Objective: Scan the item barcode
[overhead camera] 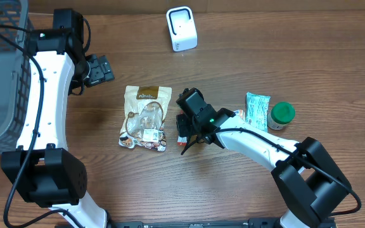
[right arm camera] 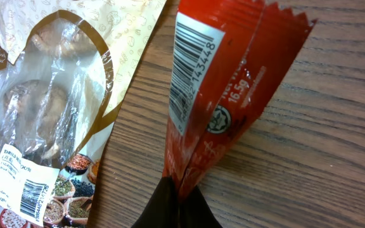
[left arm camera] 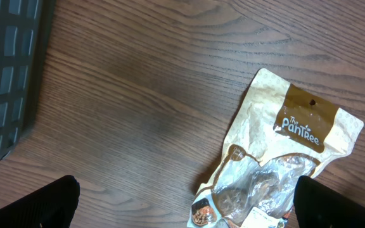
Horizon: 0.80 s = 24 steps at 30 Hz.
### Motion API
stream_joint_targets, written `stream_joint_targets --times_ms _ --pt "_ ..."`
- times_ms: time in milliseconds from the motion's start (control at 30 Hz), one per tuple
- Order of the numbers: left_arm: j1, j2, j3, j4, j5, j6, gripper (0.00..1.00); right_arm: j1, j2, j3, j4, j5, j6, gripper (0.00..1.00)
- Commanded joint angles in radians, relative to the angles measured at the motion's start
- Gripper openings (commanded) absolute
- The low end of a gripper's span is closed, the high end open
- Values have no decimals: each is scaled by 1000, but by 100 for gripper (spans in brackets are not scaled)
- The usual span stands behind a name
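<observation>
Though overhead hides barcode, right wrist shows it; right jaws clamp red sachet; left jaws released.

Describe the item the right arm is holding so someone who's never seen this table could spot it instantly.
Start at the middle of the wooden table, where a large beige snack pouch lies flat. Just right of it, the right gripper is shut on a slim red packet. It is the only red item, with a white barcode label on its side.
</observation>
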Motion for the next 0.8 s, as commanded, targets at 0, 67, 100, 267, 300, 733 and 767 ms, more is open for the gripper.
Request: stream_joint_targets --times_ms 0,67,100,267,300,733,767 --pt "4 0 10 2 -9 1 100 2 8 -11 8 12 0 4" --pt "4 0 10 2 -9 1 100 2 8 -11 8 12 0 4" --pt "4 0 10 2 -9 1 100 2 8 -11 8 12 0 4" --pt "4 0 10 2 -9 1 100 2 8 -11 8 9 0 4" --pt "4 0 10 2 -9 1 100 2 8 -11 8 5 0 4" --pt "4 0 10 2 -9 1 100 1 6 14 49 -193 -8 4" --pt "4 0 10 2 -9 1 100 1 6 19 51 -209 -9 4"
